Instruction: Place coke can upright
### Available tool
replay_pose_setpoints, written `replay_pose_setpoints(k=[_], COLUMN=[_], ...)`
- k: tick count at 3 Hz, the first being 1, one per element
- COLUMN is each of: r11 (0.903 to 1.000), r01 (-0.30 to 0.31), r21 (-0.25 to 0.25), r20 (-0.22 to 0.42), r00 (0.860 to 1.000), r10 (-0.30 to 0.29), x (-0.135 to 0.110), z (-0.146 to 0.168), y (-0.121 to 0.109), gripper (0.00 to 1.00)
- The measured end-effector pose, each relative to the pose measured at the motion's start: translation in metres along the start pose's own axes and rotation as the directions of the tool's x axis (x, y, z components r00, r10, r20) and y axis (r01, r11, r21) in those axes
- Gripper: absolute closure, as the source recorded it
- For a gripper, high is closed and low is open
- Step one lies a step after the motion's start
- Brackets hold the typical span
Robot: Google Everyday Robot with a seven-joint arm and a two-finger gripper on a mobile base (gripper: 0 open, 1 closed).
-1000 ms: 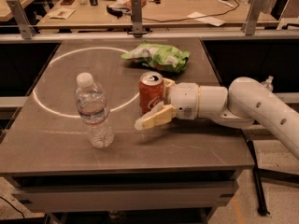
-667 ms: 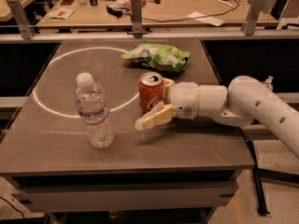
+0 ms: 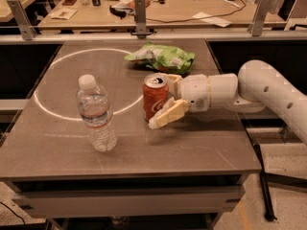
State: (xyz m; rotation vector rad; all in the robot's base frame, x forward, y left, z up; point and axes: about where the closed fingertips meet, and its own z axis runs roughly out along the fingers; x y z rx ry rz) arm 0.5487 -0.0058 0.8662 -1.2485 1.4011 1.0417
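Note:
The coke can (image 3: 155, 98) stands upright on the grey table (image 3: 201, 147), right of centre, its silver top up. My gripper (image 3: 165, 98) comes in from the right on the white arm (image 3: 268, 87) and straddles the can. One cream finger (image 3: 165, 115) lies in front of the can's lower right, the other (image 3: 173, 79) behind it. The jaws look spread wider than the can, so the gripper is open around it.
A clear water bottle (image 3: 96, 114) with a white cap stands upright to the left of the can. A green chip bag (image 3: 162, 56) lies behind the can. A white circle is marked on the tabletop. Railings and a cluttered desk stand behind the table.

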Motion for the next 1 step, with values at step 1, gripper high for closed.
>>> replay_pose_setpoints(k=[1], r11=[1.0000], r01=[0.002], r21=[-0.007], r20=[0.002], r00=[1.000], r10=[-0.002], x=[-0.0009], z=[0.0015], y=[0.0018], gripper=[0.00])
